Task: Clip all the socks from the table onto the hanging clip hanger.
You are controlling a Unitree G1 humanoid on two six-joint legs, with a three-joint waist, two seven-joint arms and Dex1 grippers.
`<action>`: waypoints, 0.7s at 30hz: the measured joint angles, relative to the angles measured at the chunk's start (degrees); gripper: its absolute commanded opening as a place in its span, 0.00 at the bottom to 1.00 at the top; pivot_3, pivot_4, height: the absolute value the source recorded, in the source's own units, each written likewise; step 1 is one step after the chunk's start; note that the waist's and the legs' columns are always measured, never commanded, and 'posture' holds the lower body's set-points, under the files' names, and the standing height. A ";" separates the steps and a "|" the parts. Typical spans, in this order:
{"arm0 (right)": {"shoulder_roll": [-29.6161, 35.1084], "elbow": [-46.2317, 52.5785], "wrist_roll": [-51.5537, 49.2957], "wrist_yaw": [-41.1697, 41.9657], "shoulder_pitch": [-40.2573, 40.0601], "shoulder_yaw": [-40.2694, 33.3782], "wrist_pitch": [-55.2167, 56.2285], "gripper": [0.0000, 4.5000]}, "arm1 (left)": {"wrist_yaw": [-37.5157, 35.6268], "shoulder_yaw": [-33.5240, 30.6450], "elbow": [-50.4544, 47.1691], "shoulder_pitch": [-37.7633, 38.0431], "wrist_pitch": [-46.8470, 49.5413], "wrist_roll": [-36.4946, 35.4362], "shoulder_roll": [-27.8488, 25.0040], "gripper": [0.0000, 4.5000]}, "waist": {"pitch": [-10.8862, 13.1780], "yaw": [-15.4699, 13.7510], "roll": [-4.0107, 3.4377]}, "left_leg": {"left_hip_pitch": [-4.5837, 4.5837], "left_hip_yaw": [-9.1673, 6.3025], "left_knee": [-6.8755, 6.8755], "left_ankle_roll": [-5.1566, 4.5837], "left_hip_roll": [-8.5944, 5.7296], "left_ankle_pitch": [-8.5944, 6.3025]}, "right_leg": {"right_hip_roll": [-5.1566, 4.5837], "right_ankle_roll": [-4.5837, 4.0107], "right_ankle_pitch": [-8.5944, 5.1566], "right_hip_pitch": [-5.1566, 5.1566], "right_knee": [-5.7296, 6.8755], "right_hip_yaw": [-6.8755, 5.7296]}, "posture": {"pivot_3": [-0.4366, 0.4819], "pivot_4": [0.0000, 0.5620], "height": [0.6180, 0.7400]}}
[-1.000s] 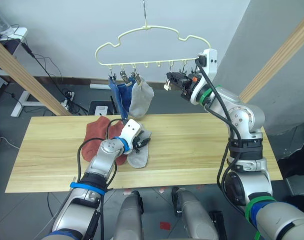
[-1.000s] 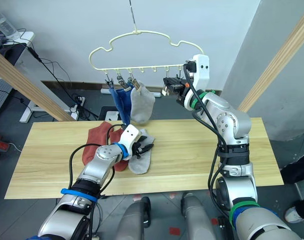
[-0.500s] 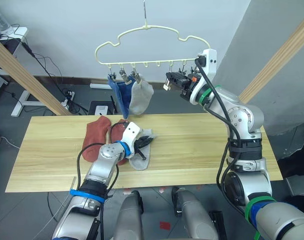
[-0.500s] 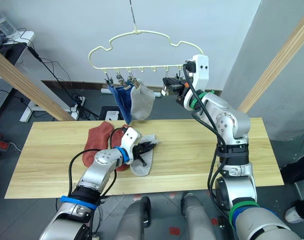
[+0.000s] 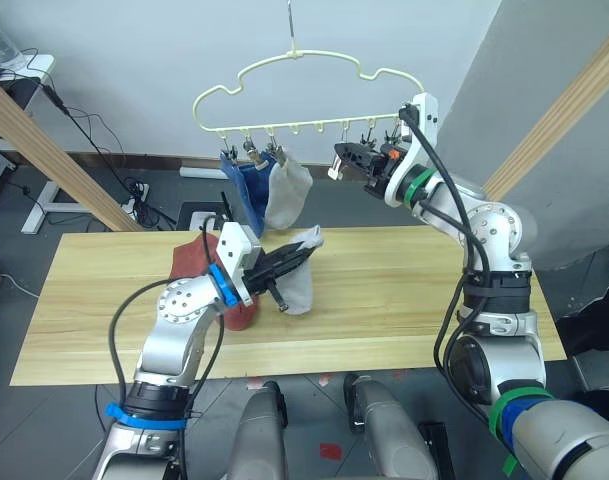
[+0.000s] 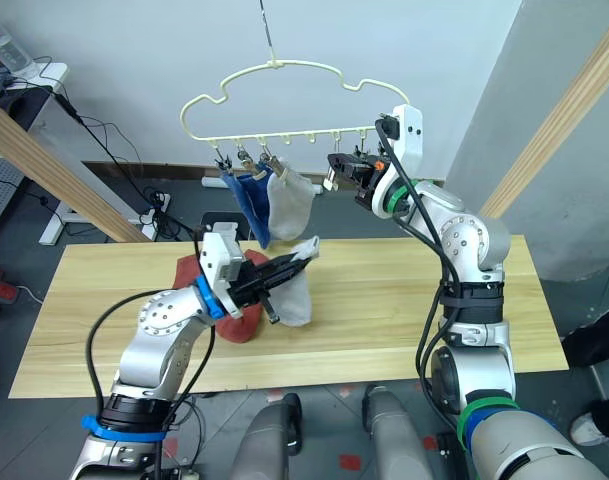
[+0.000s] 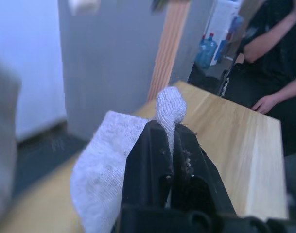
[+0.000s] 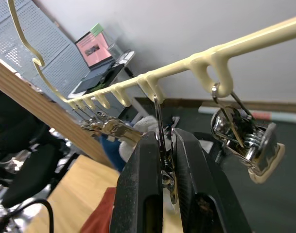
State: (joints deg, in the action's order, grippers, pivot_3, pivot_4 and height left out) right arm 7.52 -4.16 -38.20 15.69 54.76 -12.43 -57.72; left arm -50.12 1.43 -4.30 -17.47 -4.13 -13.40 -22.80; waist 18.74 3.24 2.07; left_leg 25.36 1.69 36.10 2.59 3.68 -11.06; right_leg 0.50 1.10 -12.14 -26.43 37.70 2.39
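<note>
The left pincer (image 5: 280,264) is clamped on a light grey sock (image 5: 298,271), its black fingers (image 7: 150,160) pressed together over a fold of the fabric; the rest of the sock hangs below the fingertips, lifted off the counter (image 5: 384,290). Just behind the left pincer, toward its wrist, a rust-red sock (image 5: 199,262) lies on the planks.

The right pincer (image 5: 341,160) is held up at the clip hanger (image 5: 304,90), its fingers (image 8: 140,179) narrowed around a metal clip (image 8: 161,160); whether the clip is squeezed open is hard to tell. Beyond the right pincer along the row of clips, a blue sock (image 5: 246,192) and another light grey sock (image 5: 288,194) hang side by side, touching.
</note>
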 measured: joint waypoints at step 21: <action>-3.22 -0.74 -12.58 -11.59 4.46 -11.13 -19.99 0.01 | 11.73 3.15 13.18 -4.43 -31.87 14.74 0.37 0.01 | 0.00 0.06 0.00 | 0.03 0.01 -0.01 -0.01 0.01 -0.01 | -0.01 0.01 0.00 -0.01 -0.03 -0.01 | 0.39 0.58 1.00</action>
State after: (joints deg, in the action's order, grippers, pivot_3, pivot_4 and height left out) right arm 4.30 -4.90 -50.79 4.10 59.22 -23.56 -77.71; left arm -38.39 4.58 8.88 -21.91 -36.00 1.34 -22.42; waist 18.74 3.30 2.07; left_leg 25.39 1.70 36.09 2.57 3.68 -11.07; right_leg 0.49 1.11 -12.15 -26.44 37.67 2.38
